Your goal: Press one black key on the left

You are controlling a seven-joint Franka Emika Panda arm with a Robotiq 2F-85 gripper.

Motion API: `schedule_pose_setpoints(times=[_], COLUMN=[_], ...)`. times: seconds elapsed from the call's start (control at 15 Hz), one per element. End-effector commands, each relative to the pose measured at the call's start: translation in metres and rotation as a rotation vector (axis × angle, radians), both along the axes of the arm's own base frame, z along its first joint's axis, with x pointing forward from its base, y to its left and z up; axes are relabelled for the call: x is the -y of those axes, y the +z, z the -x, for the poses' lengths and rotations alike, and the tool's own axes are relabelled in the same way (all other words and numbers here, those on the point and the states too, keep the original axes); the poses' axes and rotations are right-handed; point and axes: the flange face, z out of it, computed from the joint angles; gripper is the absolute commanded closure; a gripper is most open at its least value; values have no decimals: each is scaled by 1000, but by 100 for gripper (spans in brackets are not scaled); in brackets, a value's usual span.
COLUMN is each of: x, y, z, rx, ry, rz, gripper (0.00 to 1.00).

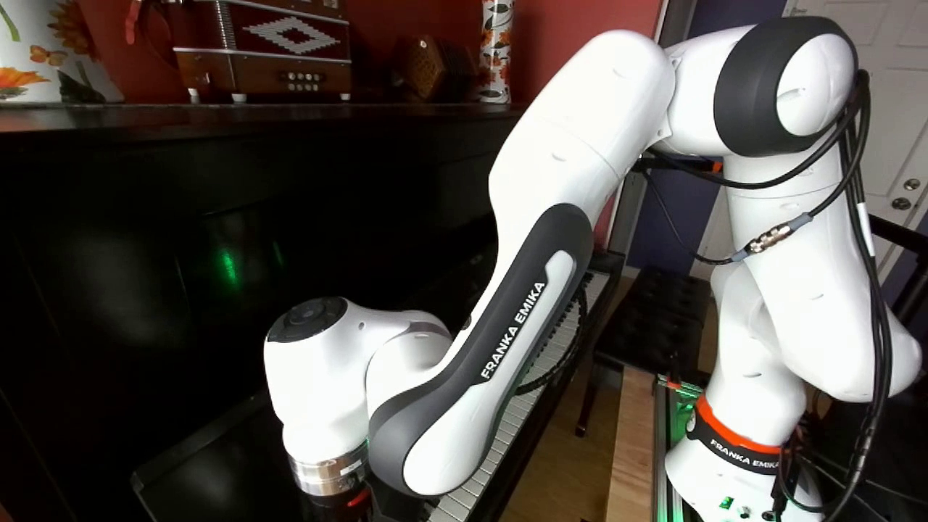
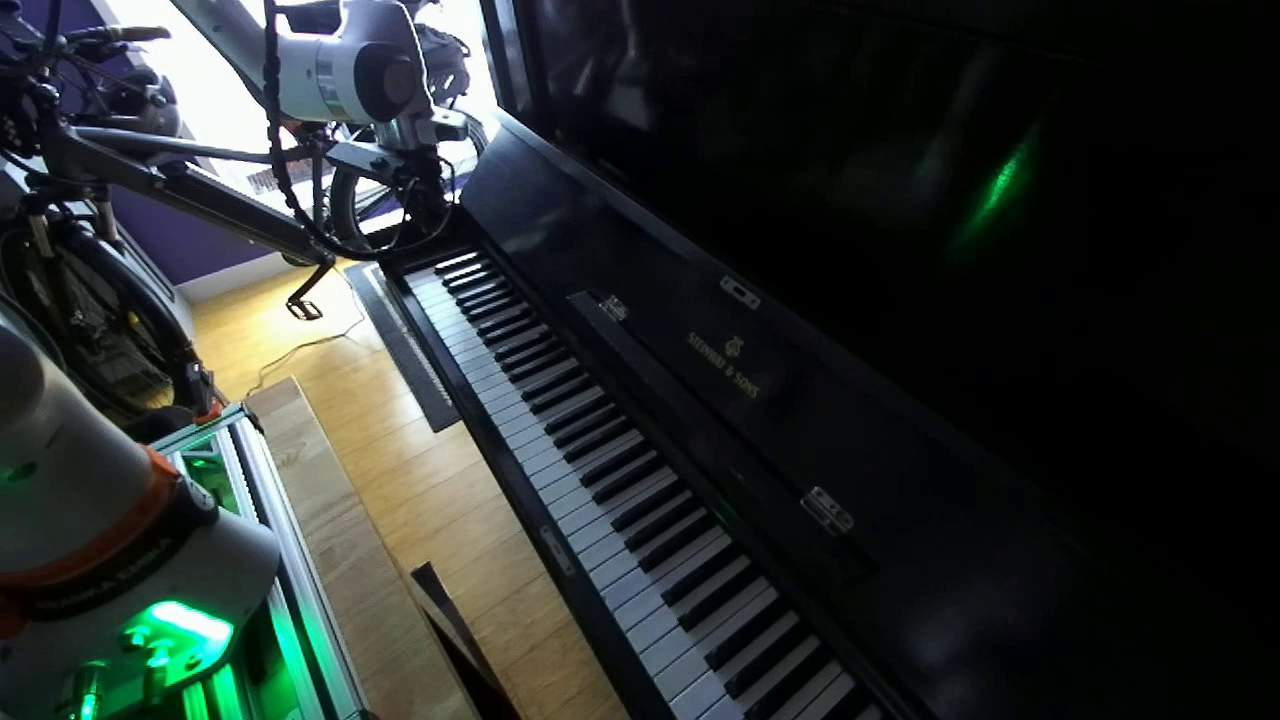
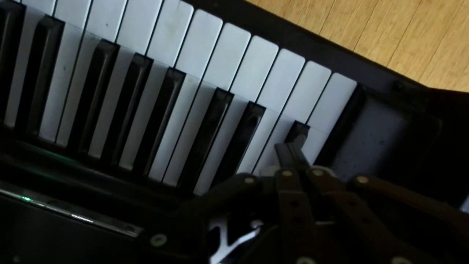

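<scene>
Gripper [image 3: 288,145] lined up with the row's last black key [image 3: 297,129]

It fills the lower right of the wrist view, its jaws pressed together into one narrow tip with nothing visible between them. The last black key lies right of centre in that frame, with one white key [image 3: 331,102] between it and the dark end block [image 3: 377,135]. The tip overlaps part of it there; whether they touch cannot be told. In an exterior view the arm [image 2: 330,80] is at the far end of the keyboard [image 2: 580,450], upper left.

Expect something hard, narrow and probably smooth, light and springy. It wants pushing, not gripping: straight down near its exposed front end, where leverage should be best. Off to one side, the tip could slip onto a white neighbour.
</scene>
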Motion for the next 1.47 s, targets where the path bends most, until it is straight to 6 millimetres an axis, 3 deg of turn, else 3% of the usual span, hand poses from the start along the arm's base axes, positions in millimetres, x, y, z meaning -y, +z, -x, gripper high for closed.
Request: schedule_pose_setpoints(times=[0.0, 1.4], x=[1, 16], y=[-18, -64], z=[-10, -22], rx=[17, -27], ry=[9, -5], rz=[20, 36], gripper=[100, 100])
